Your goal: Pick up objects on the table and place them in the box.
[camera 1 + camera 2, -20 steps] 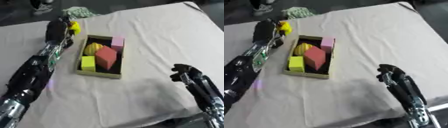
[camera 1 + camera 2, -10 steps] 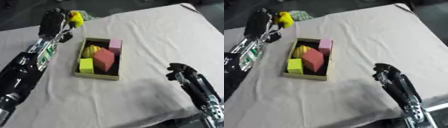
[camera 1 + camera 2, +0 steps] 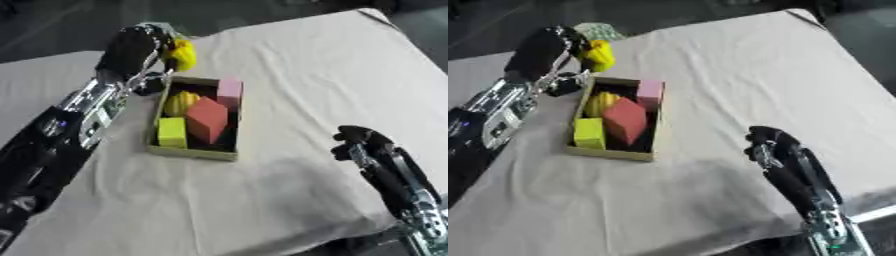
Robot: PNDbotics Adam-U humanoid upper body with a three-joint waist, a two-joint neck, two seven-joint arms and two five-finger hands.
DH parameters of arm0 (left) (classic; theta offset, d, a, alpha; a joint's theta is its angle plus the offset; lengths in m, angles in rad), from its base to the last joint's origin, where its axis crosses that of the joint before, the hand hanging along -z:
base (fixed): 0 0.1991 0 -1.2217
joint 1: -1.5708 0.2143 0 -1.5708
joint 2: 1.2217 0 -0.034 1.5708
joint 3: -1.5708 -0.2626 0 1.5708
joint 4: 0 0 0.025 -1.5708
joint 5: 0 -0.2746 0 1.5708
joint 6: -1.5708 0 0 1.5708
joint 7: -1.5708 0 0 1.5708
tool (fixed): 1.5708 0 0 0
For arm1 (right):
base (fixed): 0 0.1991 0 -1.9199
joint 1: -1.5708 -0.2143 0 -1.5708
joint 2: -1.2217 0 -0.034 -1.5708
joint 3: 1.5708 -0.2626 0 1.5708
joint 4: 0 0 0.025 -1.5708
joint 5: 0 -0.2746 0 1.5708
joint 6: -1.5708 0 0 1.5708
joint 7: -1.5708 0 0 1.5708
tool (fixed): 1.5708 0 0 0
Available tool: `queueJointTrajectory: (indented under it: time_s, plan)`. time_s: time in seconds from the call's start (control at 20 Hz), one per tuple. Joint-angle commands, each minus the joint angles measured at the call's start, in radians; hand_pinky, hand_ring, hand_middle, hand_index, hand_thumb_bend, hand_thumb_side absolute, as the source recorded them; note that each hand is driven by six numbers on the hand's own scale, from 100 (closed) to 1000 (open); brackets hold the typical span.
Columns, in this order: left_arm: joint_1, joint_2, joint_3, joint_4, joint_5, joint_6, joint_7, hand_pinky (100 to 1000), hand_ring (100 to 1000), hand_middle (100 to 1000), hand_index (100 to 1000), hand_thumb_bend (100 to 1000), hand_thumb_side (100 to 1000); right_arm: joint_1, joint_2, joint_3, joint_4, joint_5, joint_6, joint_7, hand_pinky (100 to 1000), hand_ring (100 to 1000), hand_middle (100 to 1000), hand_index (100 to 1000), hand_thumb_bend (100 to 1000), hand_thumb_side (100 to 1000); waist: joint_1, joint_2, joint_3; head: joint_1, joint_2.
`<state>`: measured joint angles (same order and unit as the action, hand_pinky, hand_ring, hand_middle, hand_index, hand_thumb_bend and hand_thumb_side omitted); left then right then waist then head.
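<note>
The left hand (image 3: 136,47) is squeezing a yellow toy (image 3: 182,54) up in the air, just behind the box (image 3: 194,153). The right hand (image 3: 363,142) is loosely curled, holding nothing, far right of the box.

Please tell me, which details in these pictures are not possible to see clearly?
- Yellow object in the left hand: shape blurred, partly covered by the fingers, both views.
- Green patterned thing behind it: mostly hidden by hand and yellow object.
- Box floor: covered by the blocks.
- Right hand: fingers seem curled; palm side hidden in both views.
</note>
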<state>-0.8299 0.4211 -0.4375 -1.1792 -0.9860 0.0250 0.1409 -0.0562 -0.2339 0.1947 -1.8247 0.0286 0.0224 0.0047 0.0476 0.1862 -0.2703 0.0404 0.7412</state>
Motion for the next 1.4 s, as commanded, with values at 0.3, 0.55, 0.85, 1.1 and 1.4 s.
queueJointTrajectory:
  time_s: [0.3, 0.55, 0.85, 1.1, 1.4]
  plan:
    - [-0.014, -0.003, 0.007, 0.018, -0.02, -0.029, -0.008, 670, 542, 474, 574, 100, 100, -0.005, -0.01, -0.005, -0.01, 0.004, -0.001, 0.002, 669, 653, 684, 783, 100, 611, -0.006, -0.017, -0.003, 0.0, -0.005]
    - [-0.022, -0.046, 0.006, 0.076, -0.076, -0.058, -0.061, 706, 604, 552, 656, 100, 100, -0.005, -0.008, -0.002, -0.008, 0.002, 0.0, 0.006, 669, 654, 684, 783, 100, 612, -0.009, -0.018, -0.007, 0.005, -0.003]
    - [-0.021, -0.052, 0.016, 0.087, -0.099, -0.106, -0.161, 743, 690, 662, 761, 107, 100, -0.004, -0.008, -0.003, -0.007, 0.002, 0.001, 0.006, 669, 654, 683, 783, 100, 609, -0.011, -0.02, -0.007, 0.005, -0.002]
    - [-0.023, -0.026, 0.035, 0.026, -0.064, -0.089, -0.213, 760, 719, 699, 814, 147, 100, -0.003, -0.007, -0.004, -0.005, 0.004, 0.0, 0.006, 669, 654, 683, 783, 100, 609, -0.009, -0.023, -0.004, 0.002, -0.001]
    - [-0.021, 0.01, 0.04, -0.053, -0.009, -0.08, -0.296, 788, 750, 744, 864, 176, 148, 0.0, -0.008, -0.005, -0.003, 0.007, 0.0, 0.006, 669, 654, 683, 784, 100, 606, -0.007, -0.029, 0.001, -0.001, 0.001]
